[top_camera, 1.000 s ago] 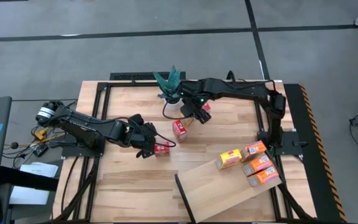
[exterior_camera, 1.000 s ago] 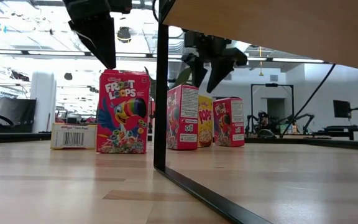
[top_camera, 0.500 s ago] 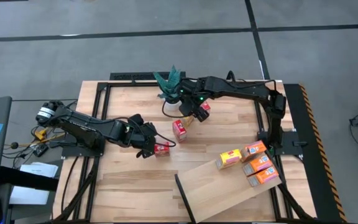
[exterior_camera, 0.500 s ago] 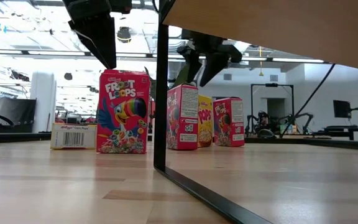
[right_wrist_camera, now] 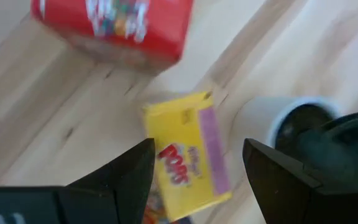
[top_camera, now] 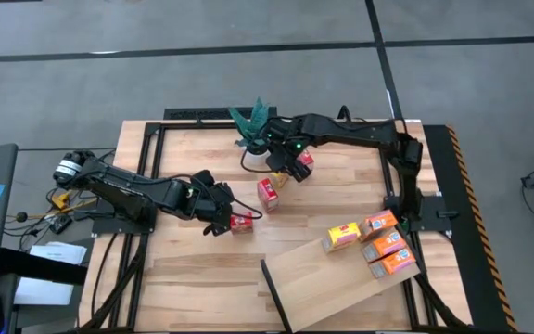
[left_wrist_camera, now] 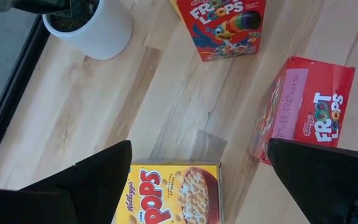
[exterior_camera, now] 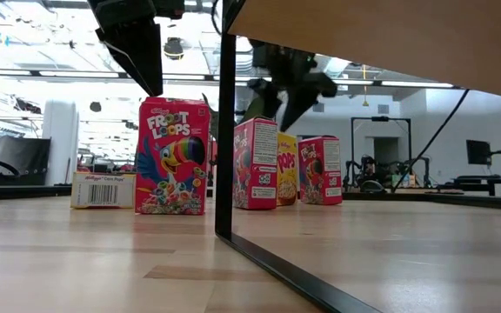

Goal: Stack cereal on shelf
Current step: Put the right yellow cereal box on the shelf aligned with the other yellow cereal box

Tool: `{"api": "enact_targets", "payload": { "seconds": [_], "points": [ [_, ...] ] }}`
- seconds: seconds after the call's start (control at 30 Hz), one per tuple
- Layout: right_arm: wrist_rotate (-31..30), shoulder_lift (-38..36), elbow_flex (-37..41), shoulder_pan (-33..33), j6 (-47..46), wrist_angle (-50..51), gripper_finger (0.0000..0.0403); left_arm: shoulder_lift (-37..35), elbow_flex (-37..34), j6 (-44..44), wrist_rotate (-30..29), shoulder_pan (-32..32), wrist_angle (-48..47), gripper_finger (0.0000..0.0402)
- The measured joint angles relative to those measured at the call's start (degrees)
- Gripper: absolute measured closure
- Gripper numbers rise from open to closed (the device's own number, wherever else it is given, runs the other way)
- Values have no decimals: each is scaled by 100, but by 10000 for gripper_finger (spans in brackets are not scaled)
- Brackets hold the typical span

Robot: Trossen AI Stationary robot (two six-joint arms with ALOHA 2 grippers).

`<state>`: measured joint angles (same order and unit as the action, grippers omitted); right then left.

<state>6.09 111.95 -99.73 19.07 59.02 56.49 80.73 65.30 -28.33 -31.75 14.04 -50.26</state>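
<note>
My right gripper (top_camera: 283, 169) hangs open above a yellow Pops cereal box (right_wrist_camera: 188, 155), its fingers apart on either side without touching it. That box stands among red Froot Loops boxes (top_camera: 268, 191) (top_camera: 306, 160), next to the white plant pot (right_wrist_camera: 272, 121). My left gripper (top_camera: 222, 215) hovers open over another yellow Pops box (left_wrist_camera: 166, 196) lying flat, beside a standing red box (top_camera: 241, 221). The shelf, a pale board (top_camera: 341, 278), lies at the table's near right. Several yellow and orange boxes (top_camera: 383, 243) lie on it.
The green potted plant (top_camera: 256, 130) stands at the far edge, close to my right gripper. In the low view the shelf's dark edge (exterior_camera: 224, 130) cuts across the picture. Bare planked tabletop (top_camera: 193, 278) lies near and to the left of the shelf.
My right gripper has shifted a little toward the table's left, nearer the plant pot, and has turned about its wrist above the boxes. No box has moved.
</note>
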Motion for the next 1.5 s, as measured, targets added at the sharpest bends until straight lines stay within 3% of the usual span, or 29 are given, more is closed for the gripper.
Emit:
{"api": "enact_targets", "payload": {
  "seconds": [1.27,1.5],
  "points": [
    [-20,1,-12,74,-50,179,133,-2,4,72,-11,0,0,34],
    [-20,-23,-506,50,-111,307,133,-2,4,69,-22,0,2,33]
  ]
}}
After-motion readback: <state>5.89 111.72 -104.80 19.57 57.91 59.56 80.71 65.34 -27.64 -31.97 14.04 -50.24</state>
